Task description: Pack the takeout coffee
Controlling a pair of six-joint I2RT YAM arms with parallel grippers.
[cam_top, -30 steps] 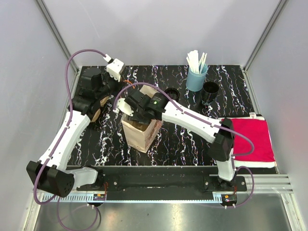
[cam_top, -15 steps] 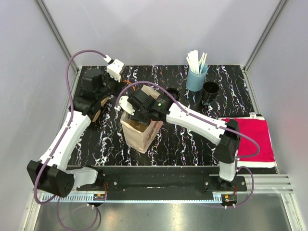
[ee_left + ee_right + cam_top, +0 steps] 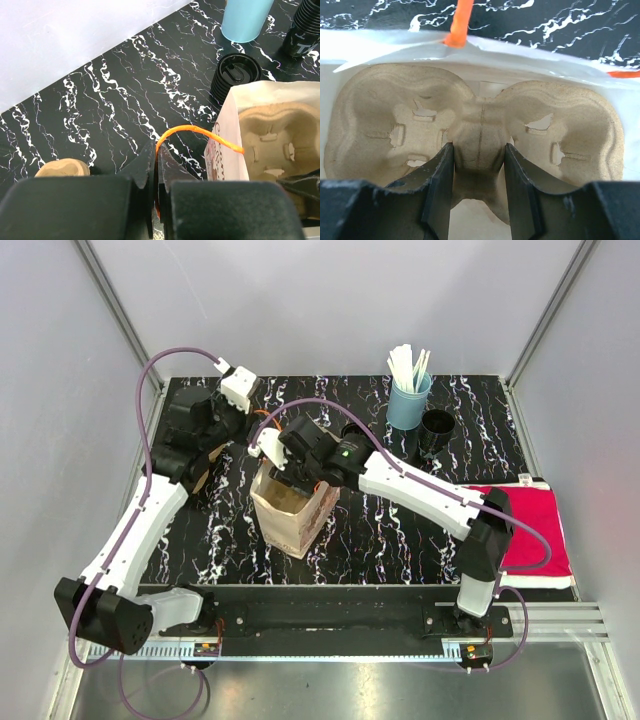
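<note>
Two-cup carrier [image 3: 385, 130] pinched in right hand [image 3: 479, 148], inside bag [image 3: 520, 55]; left hand [image 3: 156, 155] holds handle [image 3: 200, 134].

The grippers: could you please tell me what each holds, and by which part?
The right gripper pinches the pulp cup carrier by its centre ridge; the left gripper grips the orange handle of the paper bag.

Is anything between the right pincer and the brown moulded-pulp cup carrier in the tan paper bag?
Nothing visible: the right pincer clamps the centre ridge of the brown moulded-pulp cup carrier inside the tan paper bag.
</note>
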